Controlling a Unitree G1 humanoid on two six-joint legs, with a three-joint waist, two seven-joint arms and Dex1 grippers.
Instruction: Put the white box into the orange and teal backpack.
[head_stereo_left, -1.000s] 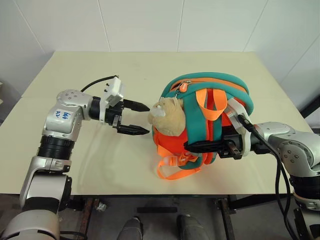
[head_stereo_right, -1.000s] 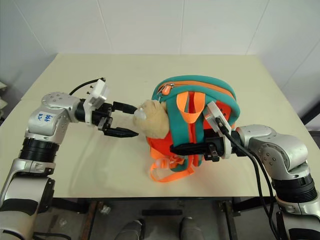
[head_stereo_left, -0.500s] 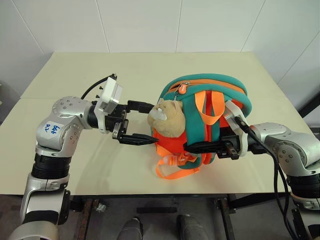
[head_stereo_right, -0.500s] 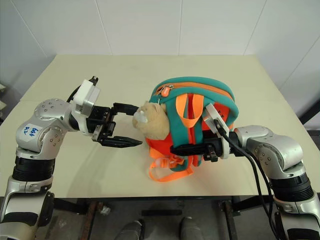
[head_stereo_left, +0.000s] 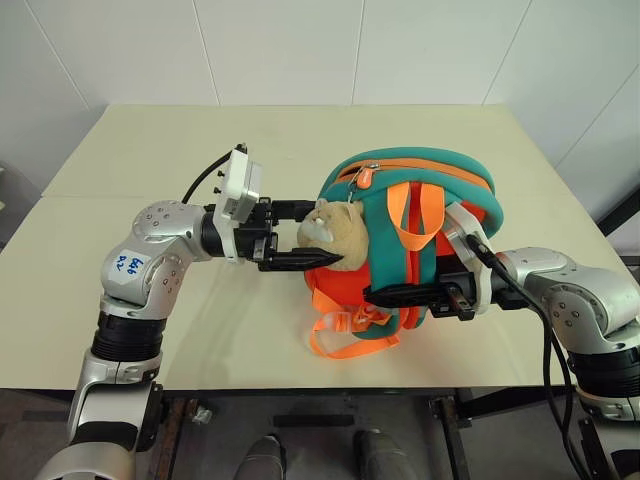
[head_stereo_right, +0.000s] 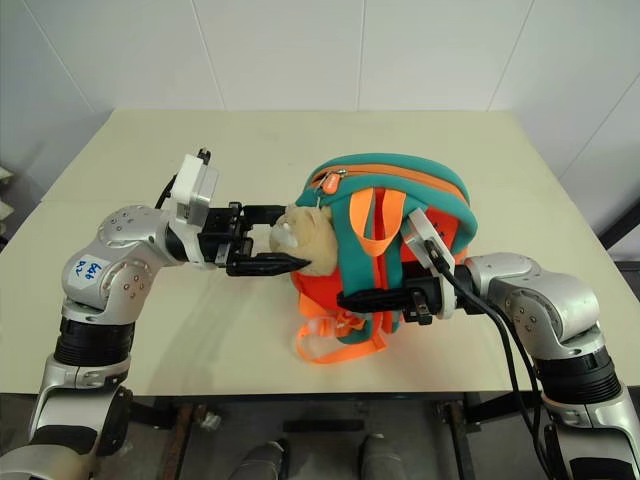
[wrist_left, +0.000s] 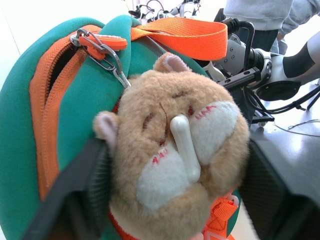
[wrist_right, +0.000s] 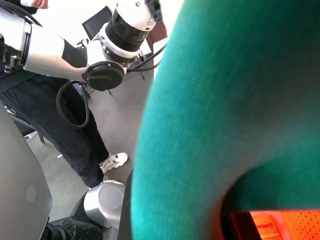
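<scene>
The orange and teal backpack (head_stereo_left: 420, 200) stands upright on the table, its top zip (wrist_left: 45, 100) partly open. A tan plush charm (head_stereo_left: 338, 232) hangs on the side of it that faces my left arm. My left gripper (head_stereo_left: 315, 236) reaches in level from the left, one finger above the charm's head and one below, both pressed against the plush. My right gripper (head_stereo_left: 385, 295) lies across the front of the pack, shut on a teal strap (wrist_right: 225, 100). The white box is out of view.
Orange webbing loops (head_stereo_left: 345, 335) trail from the pack toward the table's (head_stereo_left: 200, 320) front edge. Bare tabletop lies left of and behind the pack. A person in dark trousers (wrist_right: 75, 140) stands beyond the table beside other robot arms.
My left gripper has moved right to the backpack, and its wide-open fingers have closed in around the plush charm. The right arm has held still.
</scene>
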